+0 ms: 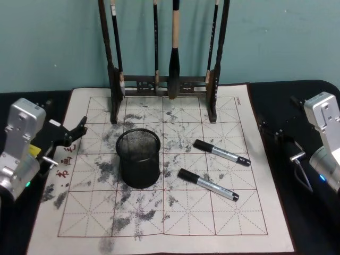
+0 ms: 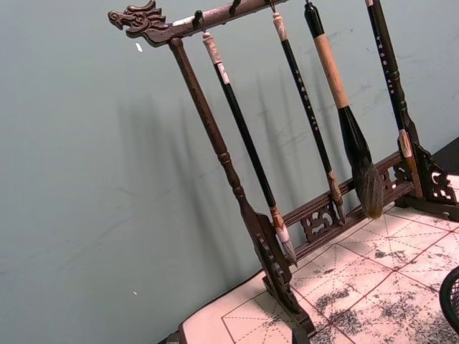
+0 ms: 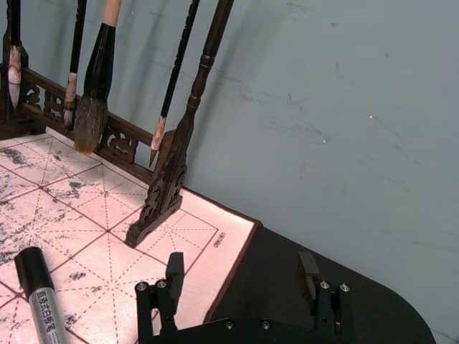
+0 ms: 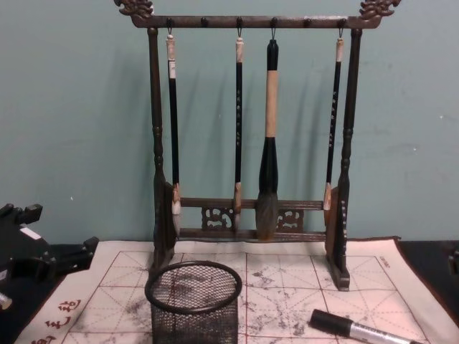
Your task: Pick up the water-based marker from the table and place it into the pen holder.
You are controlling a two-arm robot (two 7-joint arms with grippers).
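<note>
We should grab the near black-capped silver marker (image 1: pixel 208 185) across its middle, on the white grid mat (image 1: pixel 175 234) beside the black wire-mesh pen holder (image 1: pixel 138 159). Our right gripper (image 3: pixel 242 278) waits low over the dark worktop (image 1: pixel 311 228), fingers wide. Our left gripper (image 1: pixel 76 135) rests at the mat's left edge, fingers wide too.

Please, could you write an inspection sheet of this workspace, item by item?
Surface: black table under a white, red-gridded, ink-stained calligraphy mat.
Job's things: black wire-mesh cylindrical pen holder upright on the mat; two black-capped grey markers lie right of it, apart: the farther marker, the nearer marker.
Clutter: dark wooden brush rack with four hanging brushes, at the mat's rear.
Grippers: left gripper open, at the mat's left edge; right gripper open, beside its right edge.
Cables: thin black cable beside the right arm.
Surroundings: teal wall.
</note>
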